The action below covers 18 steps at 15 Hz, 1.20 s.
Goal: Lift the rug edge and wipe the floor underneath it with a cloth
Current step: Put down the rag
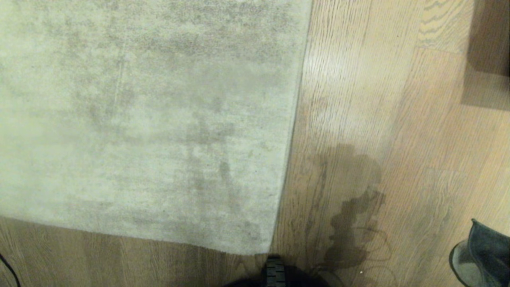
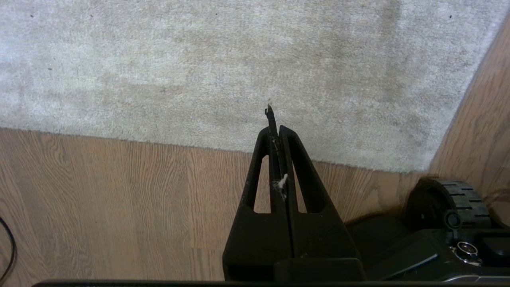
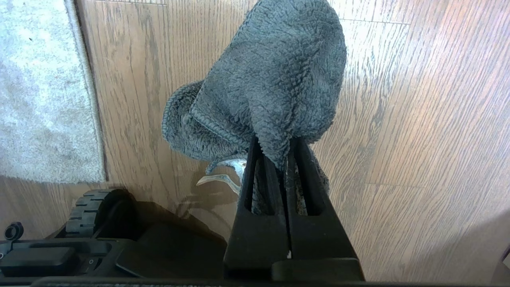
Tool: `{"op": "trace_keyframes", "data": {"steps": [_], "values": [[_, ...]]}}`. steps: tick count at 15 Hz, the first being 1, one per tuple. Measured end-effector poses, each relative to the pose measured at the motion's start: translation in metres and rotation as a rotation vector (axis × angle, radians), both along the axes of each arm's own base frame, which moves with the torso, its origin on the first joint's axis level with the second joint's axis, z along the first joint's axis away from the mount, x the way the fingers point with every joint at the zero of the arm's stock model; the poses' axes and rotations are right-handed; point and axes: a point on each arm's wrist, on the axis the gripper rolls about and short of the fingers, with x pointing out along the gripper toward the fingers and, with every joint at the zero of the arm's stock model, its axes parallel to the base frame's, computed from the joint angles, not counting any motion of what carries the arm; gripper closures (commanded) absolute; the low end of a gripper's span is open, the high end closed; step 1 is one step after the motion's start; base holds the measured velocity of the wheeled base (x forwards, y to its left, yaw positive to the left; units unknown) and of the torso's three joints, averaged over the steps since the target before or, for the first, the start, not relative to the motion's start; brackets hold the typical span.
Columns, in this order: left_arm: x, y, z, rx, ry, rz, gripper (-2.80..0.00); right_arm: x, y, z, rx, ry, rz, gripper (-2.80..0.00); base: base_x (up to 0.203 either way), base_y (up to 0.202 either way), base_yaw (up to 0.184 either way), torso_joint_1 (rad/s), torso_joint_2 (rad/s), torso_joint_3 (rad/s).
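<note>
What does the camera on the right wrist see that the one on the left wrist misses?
Only the right wrist view shows the cloth, a dark grey-green rag pinched in the shut right gripper. Only the left wrist view shows the left gripper, shut and empty above the rug's near edge, and a black cable on the planks. Both show the rug, the floor and the robot's black wheel.

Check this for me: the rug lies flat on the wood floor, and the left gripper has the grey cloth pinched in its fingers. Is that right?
Not quite. The cloth is pinched in the right gripper, as the right wrist view shows; the left gripper is shut on nothing. The rest holds: the rug lies flat on the wood floor.
</note>
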Motion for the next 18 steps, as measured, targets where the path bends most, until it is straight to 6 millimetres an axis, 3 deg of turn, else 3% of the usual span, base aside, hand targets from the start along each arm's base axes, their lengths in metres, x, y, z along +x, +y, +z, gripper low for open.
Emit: {"op": "trace_keyframes", "data": {"steps": [18], "values": [[0.0013, 0.0000, 0.0001, -0.003, -0.030, -0.001, 0.00, 0.0000, 0.0000, 0.0000, 0.000, 0.000, 0.000, 0.00, 0.000, 0.000, 0.000, 0.000, 0.00, 0.000]]}}
